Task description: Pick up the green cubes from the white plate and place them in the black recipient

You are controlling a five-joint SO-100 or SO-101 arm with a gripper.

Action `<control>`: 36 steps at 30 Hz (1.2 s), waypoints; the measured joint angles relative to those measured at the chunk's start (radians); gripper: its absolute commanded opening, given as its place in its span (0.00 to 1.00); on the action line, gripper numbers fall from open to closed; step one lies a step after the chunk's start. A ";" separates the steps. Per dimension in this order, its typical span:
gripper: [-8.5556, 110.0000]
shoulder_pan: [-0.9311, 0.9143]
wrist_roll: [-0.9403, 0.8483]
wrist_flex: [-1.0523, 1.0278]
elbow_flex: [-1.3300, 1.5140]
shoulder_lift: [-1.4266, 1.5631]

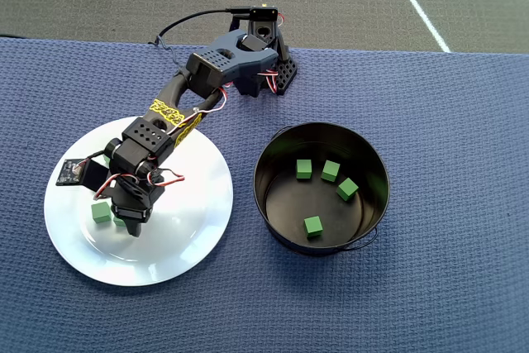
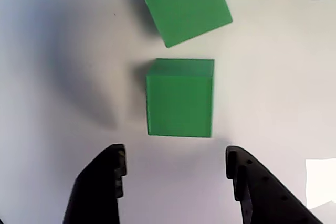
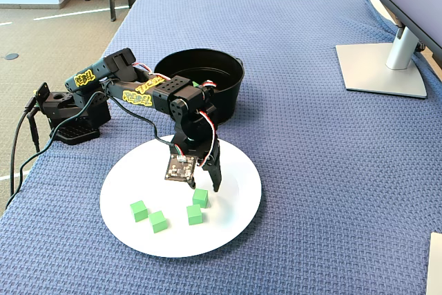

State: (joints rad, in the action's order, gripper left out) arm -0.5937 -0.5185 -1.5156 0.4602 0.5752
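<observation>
Several green cubes lie on the white plate [image 3: 235, 198]; the wrist view shows one cube [image 2: 180, 98] just ahead of my gripper [image 2: 176, 153], which stands open with nothing between its fingers. A second cube [image 2: 185, 6] lies tilted beyond the first. In the fixed view my gripper [image 3: 207, 183] points down over the cube [image 3: 200, 197] nearest the plate's middle. From overhead, the gripper [image 1: 128, 221] covers part of the plate [image 1: 182, 229], with one cube [image 1: 101, 212] beside it. The black recipient [image 1: 277, 150] stands to the right of the plate and holds several green cubes [image 1: 304, 169].
The arm's base [image 1: 264, 72] is clamped at the far edge of the blue cloth [image 1: 446, 287], with a cable trailing off it. A monitor stand [image 3: 380, 67] sits at the right in the fixed view. The black recipient [image 3: 231, 98] stands close behind the plate.
</observation>
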 measured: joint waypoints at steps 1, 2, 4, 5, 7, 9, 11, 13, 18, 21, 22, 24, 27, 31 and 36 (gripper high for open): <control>0.27 0.000 -0.003 -0.002 0.000 0.005; 0.27 0.000 -0.006 -0.003 0.003 0.011; 0.27 0.000 -0.015 -0.006 0.009 0.021; 0.26 0.000 -0.020 -0.006 0.017 0.028; 0.26 -0.002 -0.034 -0.008 0.035 0.037; 0.26 -0.002 -0.051 -0.008 0.054 0.038; 0.25 -0.009 -0.064 -0.008 0.055 0.038; 0.25 -0.026 -0.077 -0.008 0.058 0.044; 0.25 -0.064 -0.100 0.018 0.083 0.048; 0.25 -0.066 -0.109 0.038 0.087 0.048; 0.24 -0.069 -0.114 0.043 0.087 0.048; 0.21 -0.083 -0.120 0.051 0.087 0.048; 0.13 -0.100 -0.121 0.060 0.087 0.048; 0.07 -0.091 -0.121 0.066 0.087 0.048; 0.07 -0.097 -0.118 0.078 0.091 0.048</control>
State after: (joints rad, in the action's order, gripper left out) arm -0.6903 -0.6366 -1.4373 0.5507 0.6228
